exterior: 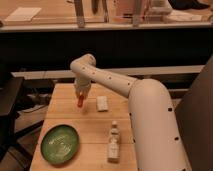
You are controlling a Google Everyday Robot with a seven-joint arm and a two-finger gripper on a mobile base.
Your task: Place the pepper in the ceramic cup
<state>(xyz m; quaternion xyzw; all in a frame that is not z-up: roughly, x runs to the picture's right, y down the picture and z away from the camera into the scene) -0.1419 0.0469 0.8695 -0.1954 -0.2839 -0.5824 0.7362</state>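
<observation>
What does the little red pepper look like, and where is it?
The pepper is small, red-orange and long. It hangs upright, its top pinched in the gripper at the end of the white arm, whose fingers are shut on it. It is over the back part of the wooden table, left of the flat white block. Nothing else touches it, though I cannot tell whether its tip meets the table.

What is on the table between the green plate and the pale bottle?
Only bare table, in the camera view; the gripper holds the pepper farther back.
</observation>
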